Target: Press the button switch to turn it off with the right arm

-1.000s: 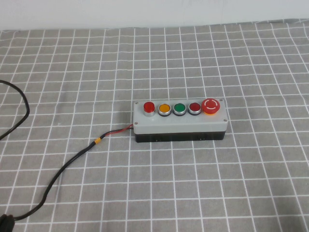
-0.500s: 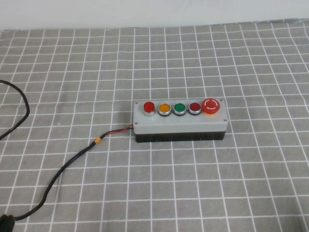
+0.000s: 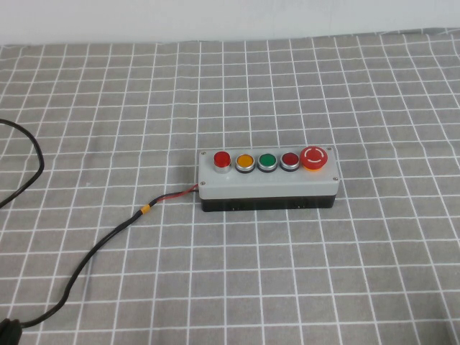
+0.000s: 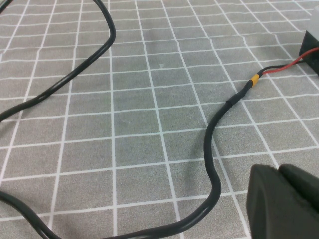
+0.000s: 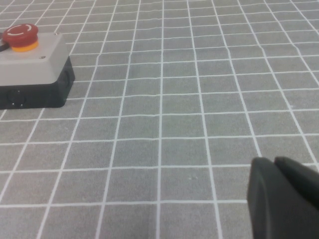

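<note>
The button switch (image 3: 267, 180), a grey box on a black base, lies mid-table in the high view. Its caps run left to right: red lamp (image 3: 221, 159), yellow (image 3: 245, 162), green (image 3: 267, 161), dark red (image 3: 290, 160), red mushroom (image 3: 315, 157). Its black cable (image 3: 108, 237) trails to the front left. Of my arms, only the tip of the left gripper shows in the high view. My right gripper (image 5: 274, 162) is shut and empty, low over the cloth, well away from the box end (image 5: 35, 64) with the mushroom cap (image 5: 20, 36). My left gripper (image 4: 278, 169) is shut and empty beside the cable (image 4: 214, 144).
A grey cloth with a white grid (image 3: 323, 273) covers the table. A white wall (image 3: 230, 18) runs along the far edge. A second loop of black cable (image 3: 32, 154) lies at the far left. A corner of the box (image 4: 313, 47) shows in the left wrist view.
</note>
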